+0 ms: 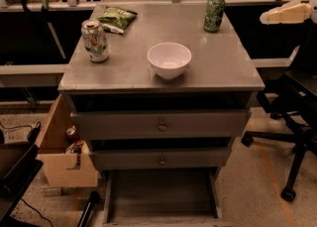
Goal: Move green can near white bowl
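Camera view shows one green can (214,13), one white bowl (169,60), one silver can (95,41), and the pincer (270,17) at right, its state impossible to tell.

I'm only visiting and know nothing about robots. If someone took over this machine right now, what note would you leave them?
Gripper: in the air off the right side of the table, beyond its edge, not touching anything.
Green can: upright at the far right corner of the tabletop.
White bowl: upright near the middle, toward the front, well apart from the green can.
Also there: a white-and-silver can on the left and a snack bag behind it.
Done: nothing yet; the green can is not near the bowl.
Left: reach the green can, grip it, carry it forward and left, and set it down beside the bowl.
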Controlling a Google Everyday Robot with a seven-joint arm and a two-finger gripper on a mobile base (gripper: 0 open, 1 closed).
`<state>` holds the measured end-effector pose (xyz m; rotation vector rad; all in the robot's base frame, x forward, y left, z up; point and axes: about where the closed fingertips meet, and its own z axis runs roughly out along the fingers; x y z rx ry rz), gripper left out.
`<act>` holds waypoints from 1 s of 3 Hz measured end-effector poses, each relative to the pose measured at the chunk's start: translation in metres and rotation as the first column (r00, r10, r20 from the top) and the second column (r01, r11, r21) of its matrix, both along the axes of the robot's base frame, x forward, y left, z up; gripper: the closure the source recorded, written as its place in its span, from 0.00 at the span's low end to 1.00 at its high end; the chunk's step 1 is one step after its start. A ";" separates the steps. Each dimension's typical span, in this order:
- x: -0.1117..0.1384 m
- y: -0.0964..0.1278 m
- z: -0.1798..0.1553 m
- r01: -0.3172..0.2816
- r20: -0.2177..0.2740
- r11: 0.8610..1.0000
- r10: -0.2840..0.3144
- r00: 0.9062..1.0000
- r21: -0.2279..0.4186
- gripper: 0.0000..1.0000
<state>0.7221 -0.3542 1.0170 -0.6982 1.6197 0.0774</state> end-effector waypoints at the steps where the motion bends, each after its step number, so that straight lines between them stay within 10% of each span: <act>1: 0.032 0.015 -0.011 -0.005 -0.013 0.997 0.006 1.000 0.075 0.00; 3: 0.131 0.077 -0.036 -0.029 -0.033 0.980 0.036 0.999 0.198 0.00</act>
